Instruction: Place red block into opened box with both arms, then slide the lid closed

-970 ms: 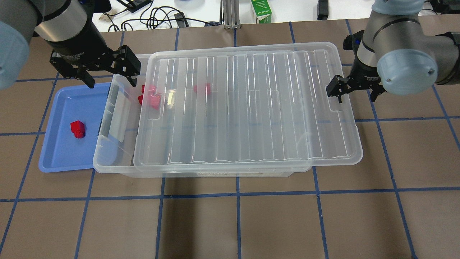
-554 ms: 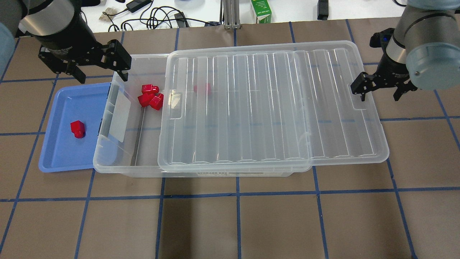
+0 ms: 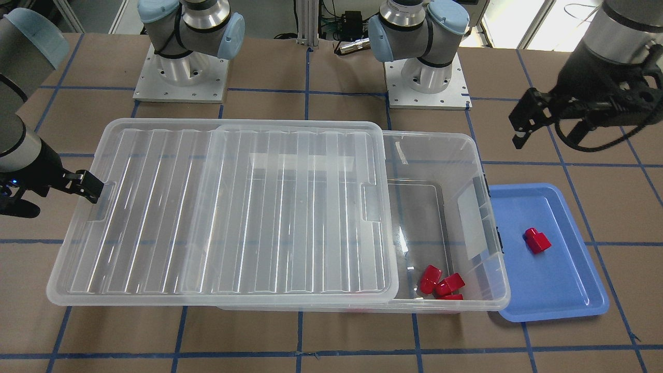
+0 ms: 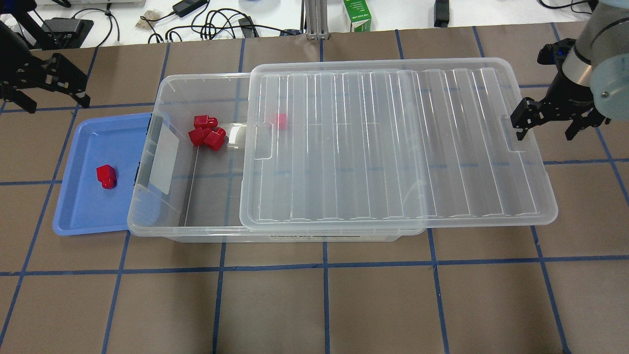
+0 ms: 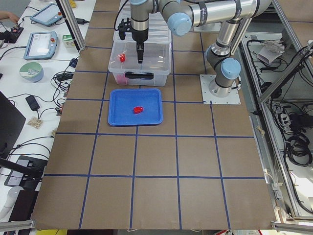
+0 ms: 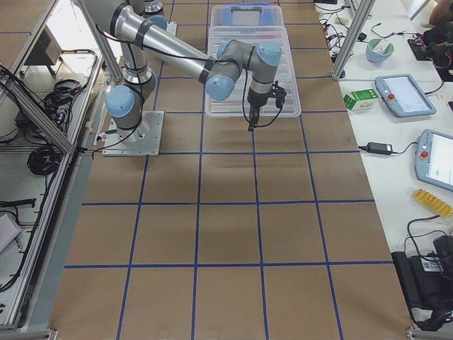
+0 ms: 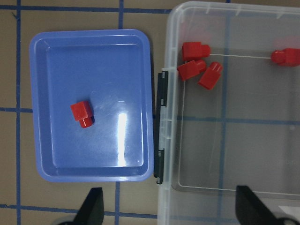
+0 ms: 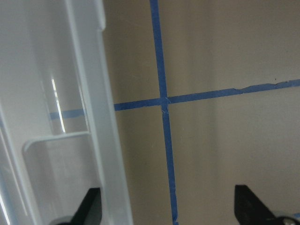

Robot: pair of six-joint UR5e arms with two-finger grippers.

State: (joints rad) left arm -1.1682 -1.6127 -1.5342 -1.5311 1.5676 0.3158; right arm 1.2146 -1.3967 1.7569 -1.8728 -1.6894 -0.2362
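Lid (image 4: 398,142) slid further right, box (image 4: 211,194) more uncovered | left claw (image 4: 54,101) spread, withdrawn | right claw (image 4: 543,130) spread at lid's end

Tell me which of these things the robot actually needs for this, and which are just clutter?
Part of the job: red block, blue tray, clear box, lid, left gripper, right gripper.

Just lying about: green carton, black cables, teach pendants.

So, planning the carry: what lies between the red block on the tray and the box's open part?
Bare blue tray, then the box end wall with dark latch clips; left wrist view shows it.
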